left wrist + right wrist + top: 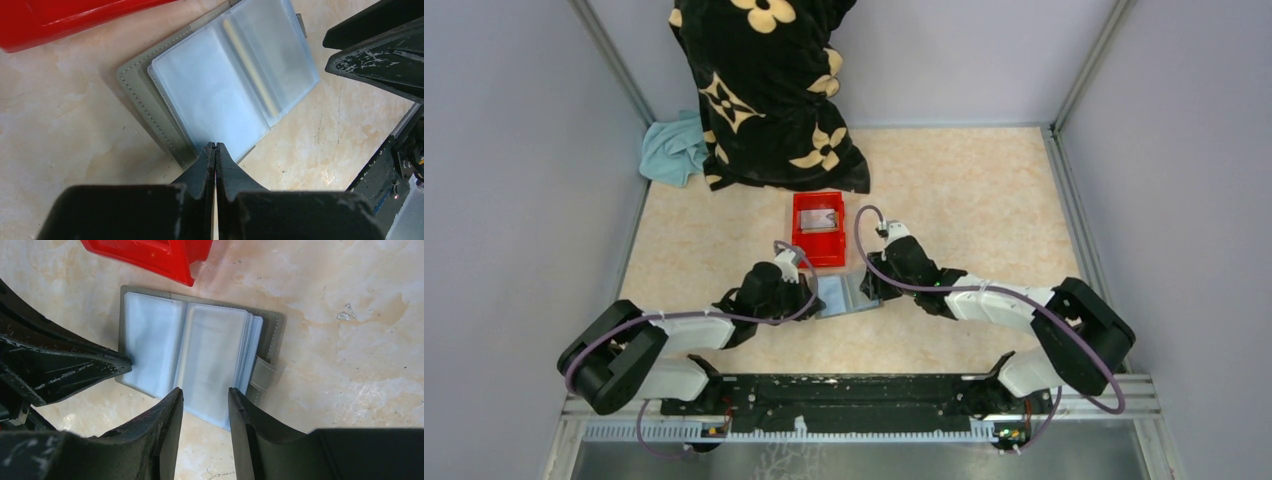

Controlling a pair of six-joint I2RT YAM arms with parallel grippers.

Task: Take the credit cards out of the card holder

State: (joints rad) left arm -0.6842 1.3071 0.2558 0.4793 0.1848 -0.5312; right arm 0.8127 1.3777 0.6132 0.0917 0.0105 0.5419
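Observation:
The card holder lies open on the table between my two grippers, its clear blue-grey sleeves facing up. A tan-gold card shows edge-on inside one sleeve. A silver-grey card lies in the red bin. My left gripper is shut, its tips pressed on the near edge of a sleeve page; nothing shows between them. My right gripper is open and empty, its fingers straddling the near edge of the right-hand sleeves.
The red bin stands just behind the holder. A black flower-patterned cloth bundle and a teal cloth lie at the back left. Grey walls close in on three sides.

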